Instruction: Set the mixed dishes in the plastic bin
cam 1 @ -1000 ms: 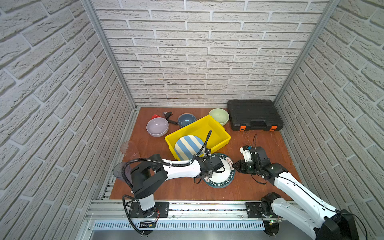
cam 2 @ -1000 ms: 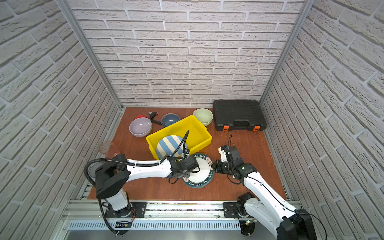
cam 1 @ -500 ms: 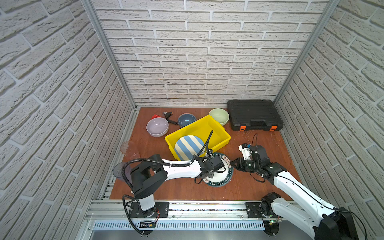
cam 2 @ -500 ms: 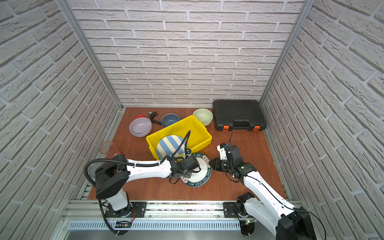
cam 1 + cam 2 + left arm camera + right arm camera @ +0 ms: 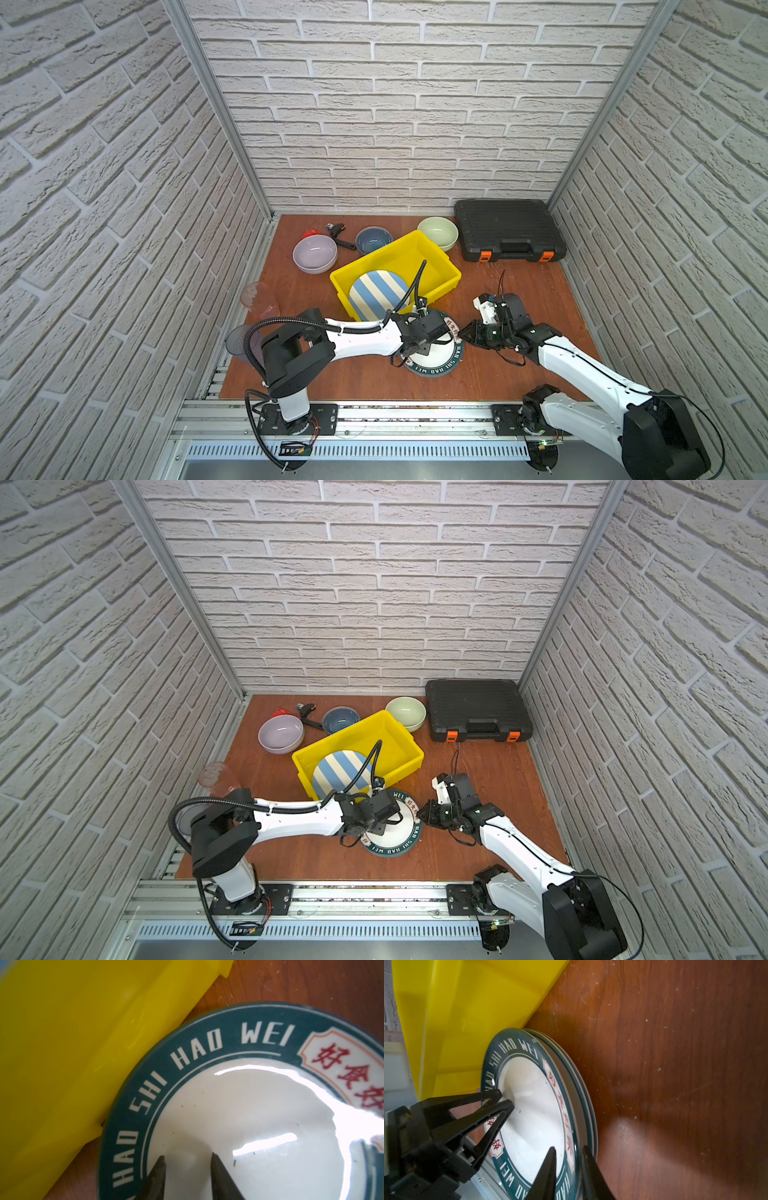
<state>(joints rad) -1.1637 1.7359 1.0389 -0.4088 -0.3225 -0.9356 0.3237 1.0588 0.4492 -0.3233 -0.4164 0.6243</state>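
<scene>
A robot lab test cell is shown. A small red-brown wood worktop [image 5: 353, 382] is boxed on three sides by white brick-pattern panels [image 5: 415, 124] framed with aluminium posts [image 5: 218, 108]. A left arm [image 5: 361, 340] at 7 o'clock and a right arm [image 5: 582, 368] at 5 o'clock are bolted onto a slotted metal rail [image 5: 395, 419] at 6 o'clock.

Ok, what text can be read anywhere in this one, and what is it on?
"HAO SHI HAO WEI": white letters on the teal rim of the plate.
"好食好": red characters in a panel on that rim, cut off at the edge of the left wrist view.
No text shows on the bin or the case.
</scene>
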